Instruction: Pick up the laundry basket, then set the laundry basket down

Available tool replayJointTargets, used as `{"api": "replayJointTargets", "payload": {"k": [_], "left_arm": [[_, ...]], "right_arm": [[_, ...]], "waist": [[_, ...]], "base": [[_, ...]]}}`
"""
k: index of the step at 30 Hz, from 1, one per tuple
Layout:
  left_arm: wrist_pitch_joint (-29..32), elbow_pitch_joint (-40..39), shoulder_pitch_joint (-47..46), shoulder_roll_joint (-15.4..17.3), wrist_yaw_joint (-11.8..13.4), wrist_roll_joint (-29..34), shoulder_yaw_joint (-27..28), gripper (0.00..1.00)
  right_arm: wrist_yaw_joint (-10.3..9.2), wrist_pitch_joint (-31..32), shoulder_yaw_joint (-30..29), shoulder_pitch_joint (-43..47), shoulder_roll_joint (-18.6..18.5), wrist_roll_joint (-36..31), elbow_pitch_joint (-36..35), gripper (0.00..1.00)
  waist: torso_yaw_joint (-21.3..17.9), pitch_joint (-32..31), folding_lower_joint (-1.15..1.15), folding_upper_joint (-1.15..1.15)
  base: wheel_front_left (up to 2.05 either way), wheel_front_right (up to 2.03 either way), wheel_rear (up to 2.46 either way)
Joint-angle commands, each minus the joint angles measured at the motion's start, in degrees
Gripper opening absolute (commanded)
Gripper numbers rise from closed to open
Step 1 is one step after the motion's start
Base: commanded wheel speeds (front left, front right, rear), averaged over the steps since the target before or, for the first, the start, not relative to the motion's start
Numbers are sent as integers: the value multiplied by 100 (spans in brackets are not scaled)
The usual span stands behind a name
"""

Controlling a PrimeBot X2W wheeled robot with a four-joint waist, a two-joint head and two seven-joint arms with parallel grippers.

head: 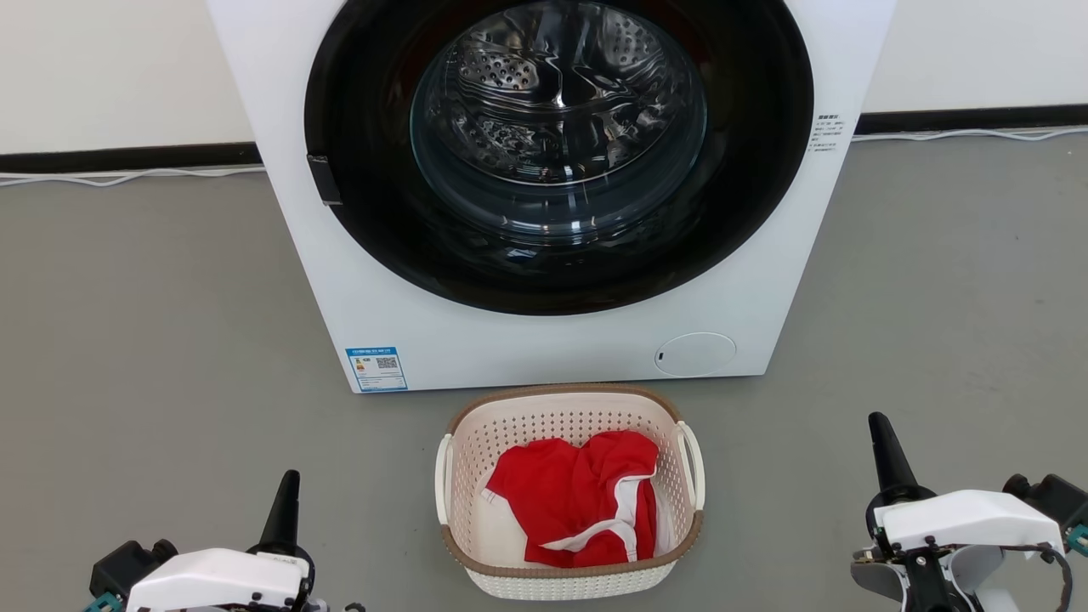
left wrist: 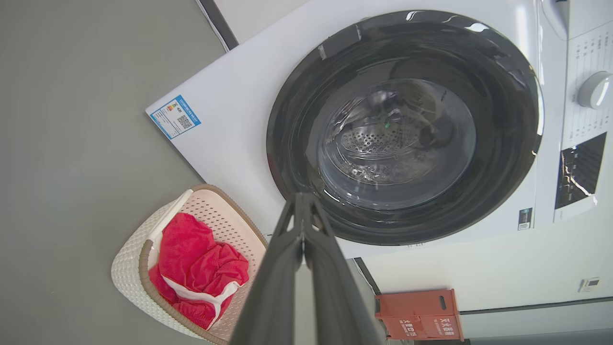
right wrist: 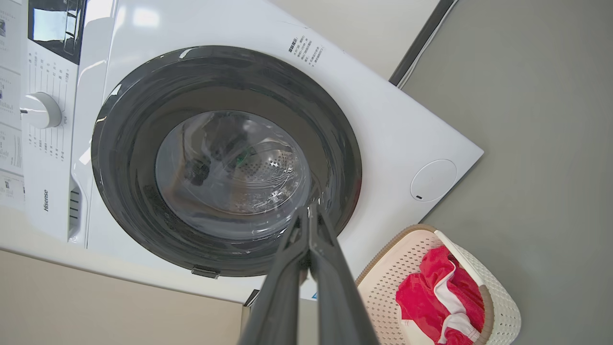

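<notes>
Left gripper (head: 289, 489) and right gripper (head: 880, 433), fingers pressed together, flank the laundry basket (head: 565, 585), probably light and stiff, best lifted by its side handles (head: 694, 463).

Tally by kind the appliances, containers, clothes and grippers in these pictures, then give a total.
Washing machine: 1
Laundry basket: 1
Red garment: 1
Red box: 1
Grippers: 2, left gripper and right gripper
Total: 6
</notes>
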Motion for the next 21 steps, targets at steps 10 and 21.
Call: {"api": "replayJointTargets", "payload": {"k": [10,21], "left_arm": [[203,-330,-240,57,-124,-765,162,0],[387,-478,-245,54,-203,-1448,192,0]], "right_arm": [[32,204,28,9,-26,917,-380,0],[36,385,-7,80,-26,1752,-568,0]], "waist": [[25,18,0,0],[51,36,0,0]], "base": [[0,0,0],[0,0,0]]}}
